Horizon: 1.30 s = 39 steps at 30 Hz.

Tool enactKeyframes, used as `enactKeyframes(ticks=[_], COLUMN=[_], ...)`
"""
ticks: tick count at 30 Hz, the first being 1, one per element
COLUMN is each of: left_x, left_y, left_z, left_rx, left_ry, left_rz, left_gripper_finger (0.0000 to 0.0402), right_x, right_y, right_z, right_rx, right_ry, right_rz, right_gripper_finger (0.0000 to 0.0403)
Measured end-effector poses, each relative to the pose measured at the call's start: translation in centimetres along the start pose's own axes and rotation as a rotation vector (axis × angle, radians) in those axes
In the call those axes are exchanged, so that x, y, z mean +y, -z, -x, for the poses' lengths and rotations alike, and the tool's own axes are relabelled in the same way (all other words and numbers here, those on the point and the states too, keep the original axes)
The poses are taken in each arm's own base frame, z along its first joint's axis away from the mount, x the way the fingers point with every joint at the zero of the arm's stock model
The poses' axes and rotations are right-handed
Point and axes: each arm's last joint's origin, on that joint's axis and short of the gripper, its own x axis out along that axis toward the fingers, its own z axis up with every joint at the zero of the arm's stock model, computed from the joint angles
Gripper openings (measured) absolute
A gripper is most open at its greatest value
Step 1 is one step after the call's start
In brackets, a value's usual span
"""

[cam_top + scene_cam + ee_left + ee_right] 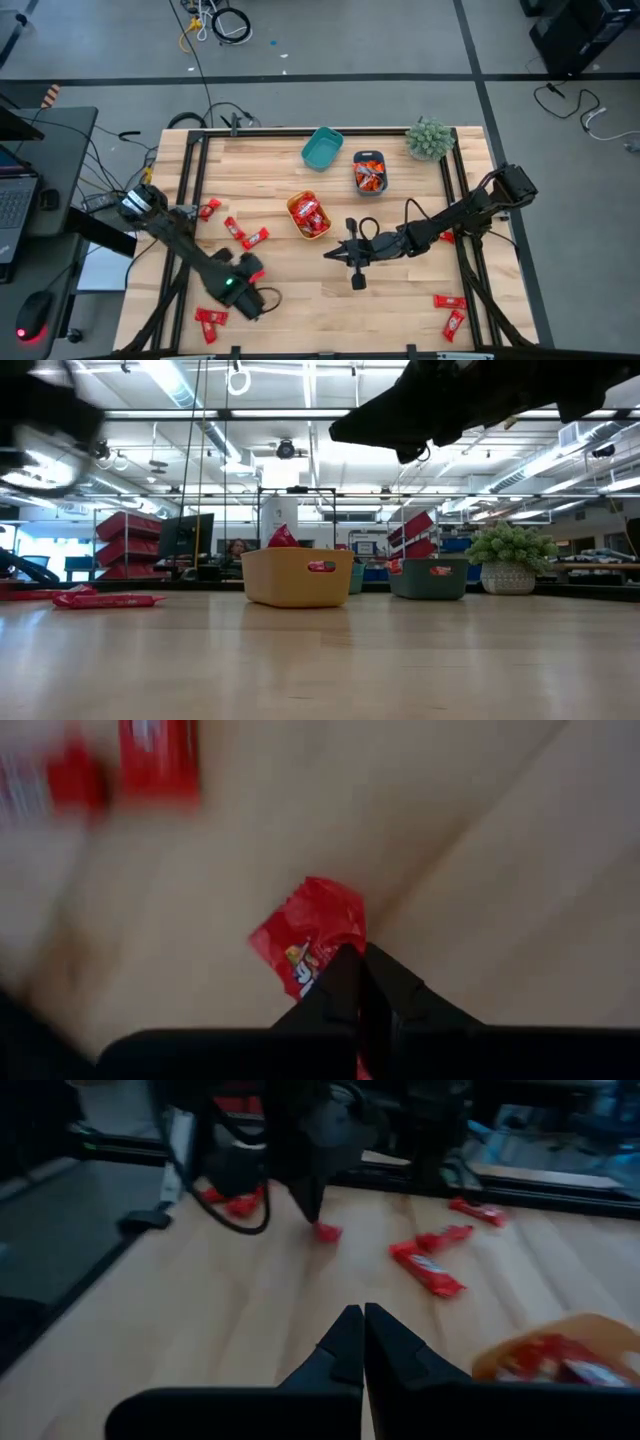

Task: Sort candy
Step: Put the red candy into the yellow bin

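Open tabletop [300,275] between both arms

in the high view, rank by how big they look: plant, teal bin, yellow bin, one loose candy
1. plant, teal bin and yellow bin: too alike to split, though candy partly hides the yellow bin
2. loose candy: smallest by far

The wooden table [300,300] stands on a grey floor [400,40] crossed by dark seams, with a desk [40,150] carrying a laptop [12,200] at its left, loose cables [225,25] on the far floor, and long ceiling light strips [200,410] overhead.
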Motion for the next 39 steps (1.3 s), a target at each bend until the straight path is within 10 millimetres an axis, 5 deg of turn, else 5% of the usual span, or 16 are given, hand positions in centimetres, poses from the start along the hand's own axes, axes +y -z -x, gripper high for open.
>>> enactKeyframes(ticks=[12, 21, 28, 34, 39], left_x=[2.4, 5.2, 7.4, 7.8, 7.9], left_y=[-12.4, -19.1, -21.6, -21.4, -21.0], left_z=[3.3, 4.0, 2.8, -0.7, -1.7], left_rx=[-0.301, -0.502, -0.532, -0.565, -0.58], left_ry=[-0.014, -0.009, -0.023, 0.006, 0.006], left_rz=[-0.26, -0.383, -0.392, -0.402, -0.413], left_gripper_finger=[0.0001, 0.0, 0.0, 0.0, 0.0], right_x=[-1.6, -2.3, -2.5, -2.6, -2.6], right_y=[-1.7, -1.8, -0.8, 0.0, 0.3], right_z=[3.3, 5.1, 5.4, 5.5, 5.6], right_rx=[0.117, 0.16, 0.186, 0.201, 0.203], right_ry=[0.238, 0.338, 0.352, 0.363, 0.368], right_rz=[0.004, 0.029, 0.041, 0.023, -0.007], right_gripper_finger=[0.0, 0.0, 0.0, 0.0, 0.0])
